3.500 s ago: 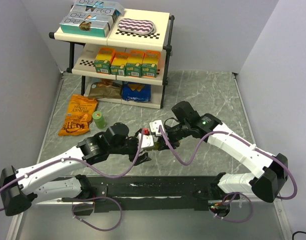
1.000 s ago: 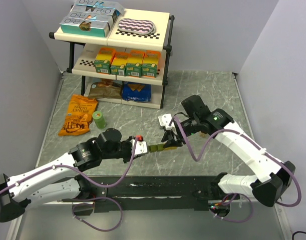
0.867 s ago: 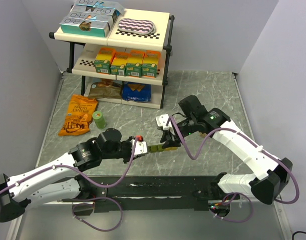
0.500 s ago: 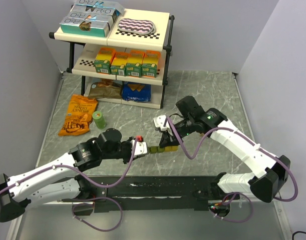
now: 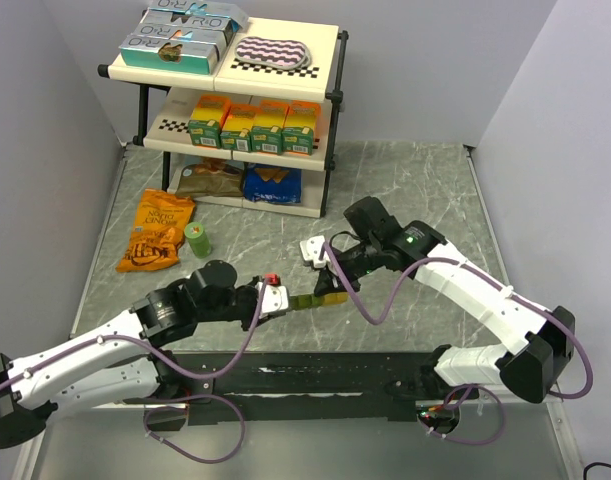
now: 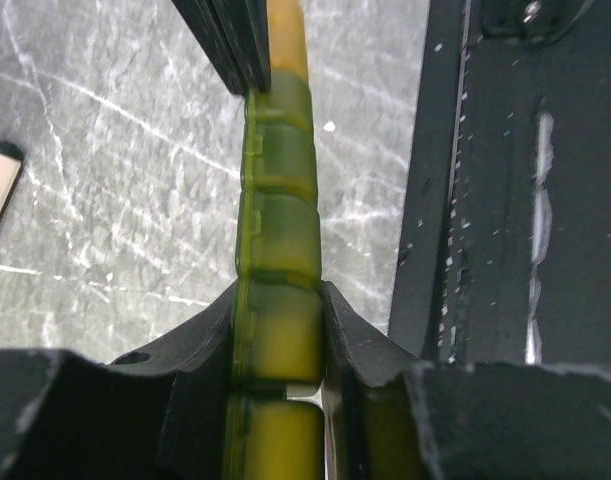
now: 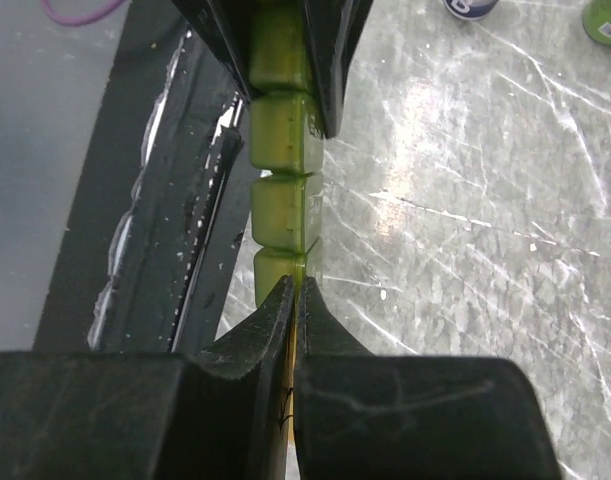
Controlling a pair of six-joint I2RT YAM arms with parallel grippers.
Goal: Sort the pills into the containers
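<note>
Grey marbled tabletop (image 5: 435,190), walls on three sides, dark rail (image 5: 315,372) along the near edge.

I see the containers (image 5: 311,299) as one narrow green-to-yellow strip. It is held level and clear of the surface just beyond the rail, bridging the gap between the two arms.

The left gripper (image 5: 285,300) is clamped across the strip. In its wrist view the fingers (image 6: 210,340) press both long sides of one compartment, and the rest of the containers (image 6: 278,200) runs away from the camera to a yellow tip.

The right gripper (image 5: 334,291) meets that far end. Its jaws are almost together, and its wrist view shows a thin yellow sliver of the strip's edge nipped at the right gripper (image 7: 294,300). Three compartments of the containers (image 7: 282,140) show beyond it, up to the other arm's fingers.

Well to the left, a small green bottle (image 5: 197,238) stands upright. Just beside it an orange snack bag (image 5: 157,231) lies flat.

At the back stands a shelf rack (image 5: 330,100):
- Top shelf: boxes (image 5: 180,40) and a zigzag pouch (image 5: 272,52).
- Middle shelf: a row of juice cartons (image 5: 255,125).
</note>
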